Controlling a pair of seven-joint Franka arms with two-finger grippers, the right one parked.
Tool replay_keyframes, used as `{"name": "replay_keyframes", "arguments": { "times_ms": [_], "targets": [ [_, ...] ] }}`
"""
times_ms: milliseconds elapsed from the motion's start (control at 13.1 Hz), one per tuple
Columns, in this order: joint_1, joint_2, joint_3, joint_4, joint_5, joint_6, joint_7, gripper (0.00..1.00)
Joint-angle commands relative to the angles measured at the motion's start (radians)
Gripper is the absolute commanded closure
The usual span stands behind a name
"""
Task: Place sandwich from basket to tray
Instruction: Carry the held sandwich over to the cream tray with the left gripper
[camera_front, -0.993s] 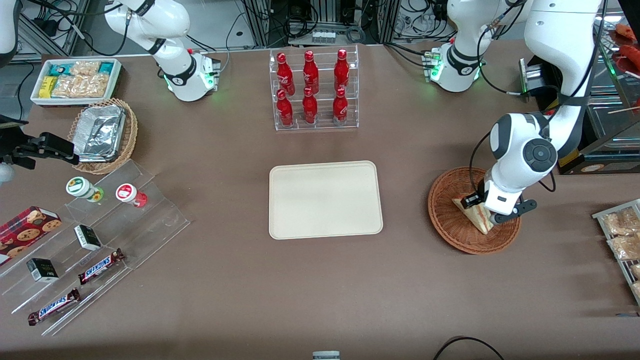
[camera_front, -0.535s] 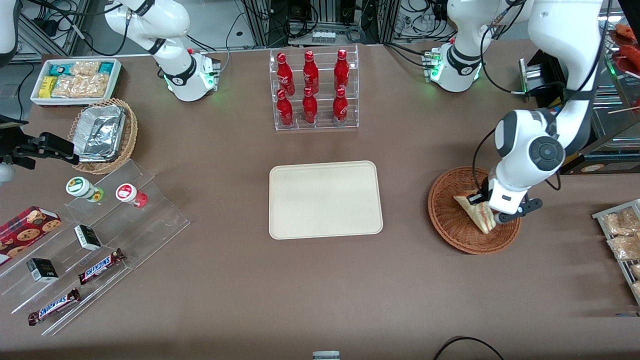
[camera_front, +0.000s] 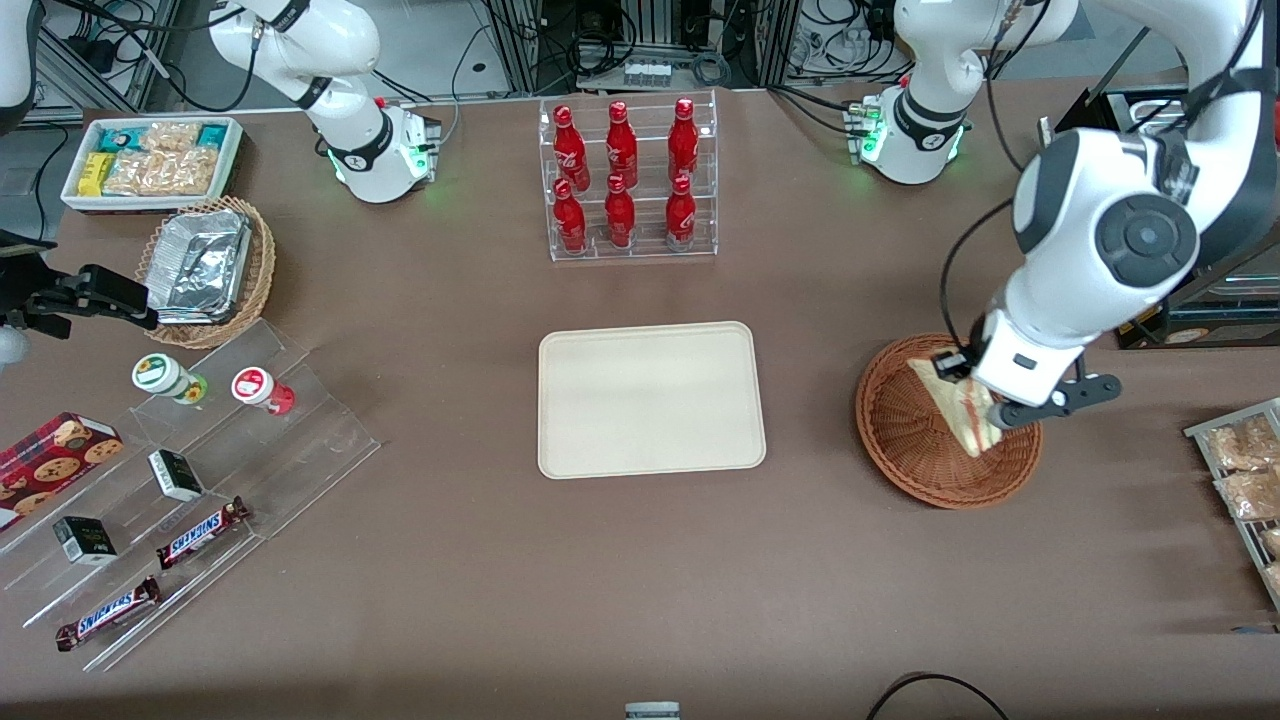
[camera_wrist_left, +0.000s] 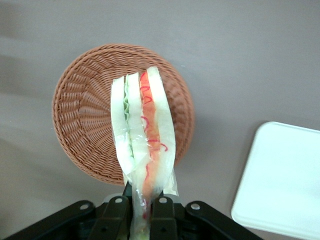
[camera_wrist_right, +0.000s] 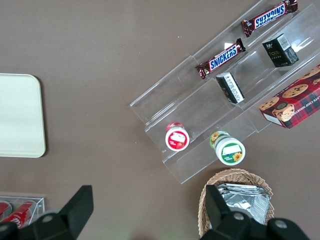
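The small triangular sandwich (camera_wrist_left: 144, 135) of pale bread, with red-orange and light green filling layers, is shown clamped at its narrow end between the jaws of the left gripper (camera_wrist_left: 142, 207). It is held above the round, shallow, reddish-brown woven wicker basket (camera_wrist_left: 82, 120), clear of the weave. In the front view the gripper (camera_front: 985, 405) and the sandwich (camera_front: 955, 410) hang over roughly the middle of the basket (camera_front: 900, 440).

The sandwich is judged light, soft and easily crushed; its slices splay apart at the free end, so the layers may slip if the grip is loosened or the carry is jerky. A clear wrapper seems to cover it, which may be slippery. A hold across the bread faces near one corner, as shown, is judged suitable.

The flat cream-beige rectangular tray (camera_front: 650, 398) with rounded corners lies bare on the brown desk (camera_front: 640, 570), well apart from the basket toward the parked arm's end. The desk between basket and tray carries nothing.
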Motion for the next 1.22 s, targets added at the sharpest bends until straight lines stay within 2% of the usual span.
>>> {"name": "replay_keyframes", "arguments": {
  "times_ms": [0, 382, 840, 1146],
  "targets": [
    [0.003, 0.025, -0.064, 0.071, 0.01, -0.037, -0.014, 1.0],
    [-0.011, 0.078, -0.189, 0.144, 0.001, -0.029, -0.022, 1.0],
    [-0.181, 0.273, -0.197, 0.279, 0.009, -0.022, -0.206, 1.0],
    [-0.258, 0.35, -0.197, 0.289, 0.004, 0.029, -0.266, 1.0]
  ]
}}
